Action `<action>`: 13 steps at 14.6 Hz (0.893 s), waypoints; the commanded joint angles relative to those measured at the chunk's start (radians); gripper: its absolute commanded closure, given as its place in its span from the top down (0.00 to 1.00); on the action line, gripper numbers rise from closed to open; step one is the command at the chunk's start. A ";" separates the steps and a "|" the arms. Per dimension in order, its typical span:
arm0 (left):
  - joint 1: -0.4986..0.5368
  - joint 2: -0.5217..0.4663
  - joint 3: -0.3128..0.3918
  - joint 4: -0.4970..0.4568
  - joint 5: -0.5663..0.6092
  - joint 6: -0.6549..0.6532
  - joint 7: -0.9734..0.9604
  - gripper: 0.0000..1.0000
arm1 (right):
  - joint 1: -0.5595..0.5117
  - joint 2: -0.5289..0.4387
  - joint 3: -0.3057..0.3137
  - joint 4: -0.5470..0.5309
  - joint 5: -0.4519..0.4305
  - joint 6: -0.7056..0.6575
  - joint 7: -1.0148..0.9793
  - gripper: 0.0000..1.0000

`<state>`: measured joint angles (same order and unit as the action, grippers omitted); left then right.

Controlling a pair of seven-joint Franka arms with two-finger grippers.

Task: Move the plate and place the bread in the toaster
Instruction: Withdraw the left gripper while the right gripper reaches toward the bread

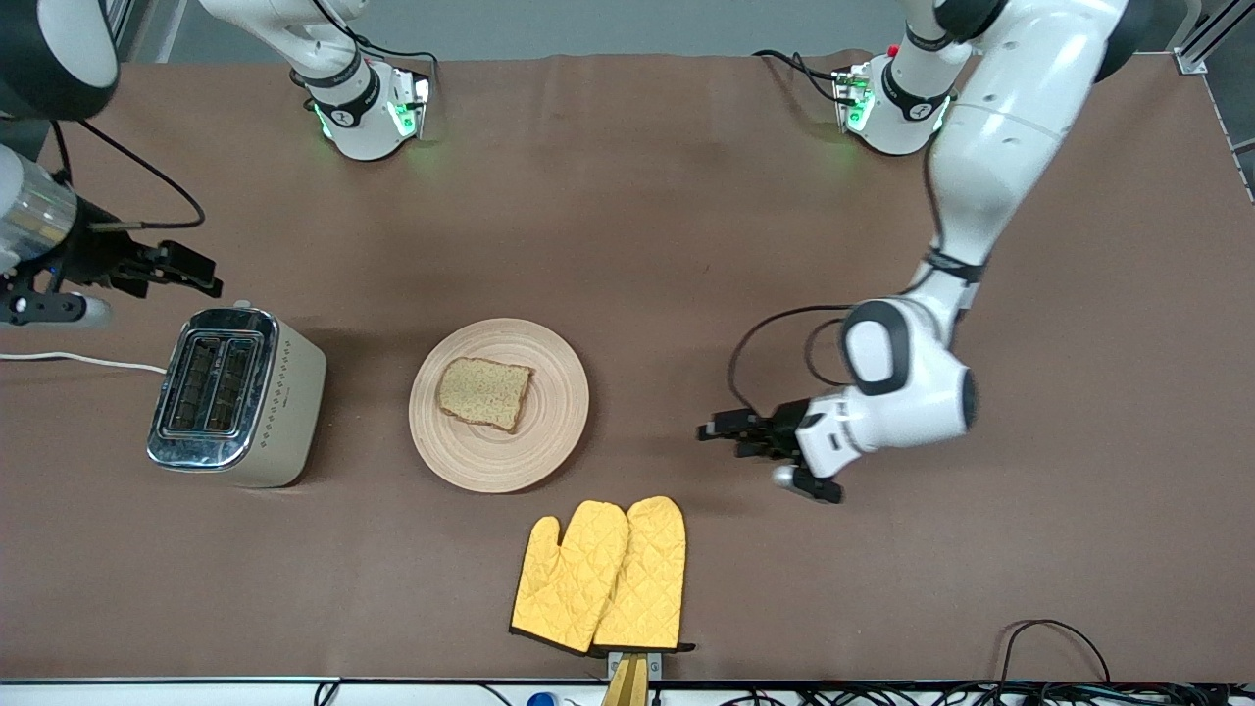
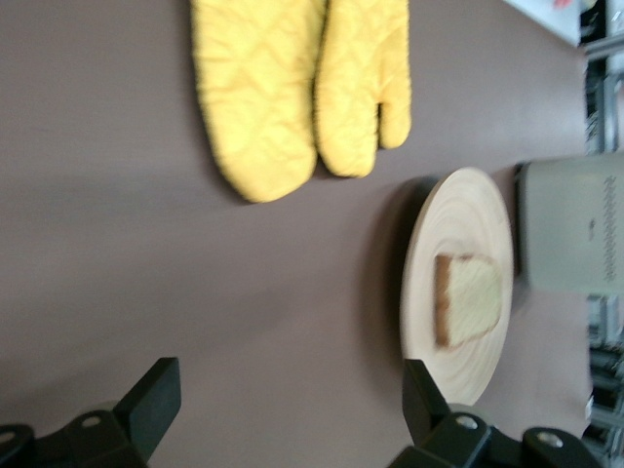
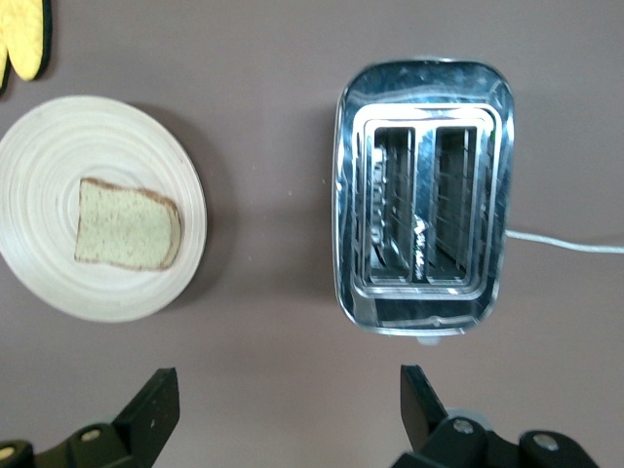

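The tan wooden plate point(image 1: 554, 392) lies in the middle of the table with the bread point(image 1: 484, 393) flat on it. The toaster point(image 1: 235, 397) stands beside the plate toward the right arm's end, slots empty. My left gripper point(image 1: 721, 436) is open and empty, low over bare table beside the plate toward the left arm's end. Its wrist view shows the plate point(image 2: 468, 200), bread point(image 2: 473, 297) and toaster point(image 2: 575, 224) ahead of the open gripper point(image 2: 288, 409). My right gripper point(image 1: 188, 269) is open and empty, up over the table next to the toaster point(image 3: 422, 195); its view also shows the plate point(image 3: 117, 136) and bread point(image 3: 127, 237).
A pair of yellow oven mitts point(image 1: 603, 574) lies nearer to the front camera than the plate, close to the table's front edge. It also shows in the left wrist view point(image 2: 292, 88). The toaster's white cord point(image 1: 78, 361) runs off toward the right arm's end.
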<state>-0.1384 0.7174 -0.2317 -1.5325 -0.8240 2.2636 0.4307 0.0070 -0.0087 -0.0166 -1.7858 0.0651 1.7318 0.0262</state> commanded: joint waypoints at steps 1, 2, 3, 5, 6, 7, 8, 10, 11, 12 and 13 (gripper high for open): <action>0.092 -0.104 -0.003 -0.055 0.168 -0.128 -0.003 1.00 | 0.050 -0.017 0.000 -0.078 0.016 0.103 0.081 1.00; 0.129 -0.137 -0.003 -0.051 0.254 -0.160 -0.003 1.00 | 0.068 -0.011 0.000 -0.102 0.016 0.141 0.116 1.00; 0.167 -0.166 -0.006 -0.051 0.313 -0.186 0.005 1.00 | 0.100 -0.007 0.000 -0.125 0.016 0.193 0.157 1.00; 0.223 -0.234 -0.008 -0.022 0.420 -0.324 -0.006 1.00 | 0.145 0.051 0.000 -0.127 0.016 0.268 0.222 1.00; 0.221 -0.283 -0.002 -0.015 0.487 -0.387 -0.029 1.00 | 0.178 0.091 0.000 -0.126 0.016 0.320 0.253 1.00; 0.223 -0.327 -0.002 -0.014 0.590 -0.418 -0.056 1.00 | 0.197 0.122 0.000 -0.126 0.016 0.362 0.276 1.00; 0.230 -0.364 -0.003 -0.011 0.662 -0.421 -0.069 1.00 | 0.218 0.157 0.000 -0.127 0.016 0.394 0.306 1.00; 0.232 -0.397 0.002 0.047 0.710 -0.513 -0.081 1.00 | 0.258 0.220 -0.002 -0.126 0.016 0.446 0.372 1.00; 0.238 -0.400 0.012 0.095 0.720 -0.574 -0.122 1.00 | 0.272 0.252 -0.002 -0.124 0.016 0.471 0.392 1.00; 0.238 -0.410 0.012 0.126 0.756 -0.617 -0.173 1.00 | 0.280 0.286 -0.002 -0.123 0.016 0.495 0.417 1.00; 0.238 -0.420 0.011 0.149 0.782 -0.645 -0.235 1.00 | 0.287 0.314 0.000 -0.123 0.016 0.523 0.444 1.00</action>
<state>0.1012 0.2977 -0.2252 -1.4475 -0.0947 1.6869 0.2824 0.2774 0.2584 -0.0100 -1.9153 0.0726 2.2163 0.4193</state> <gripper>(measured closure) 0.000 0.000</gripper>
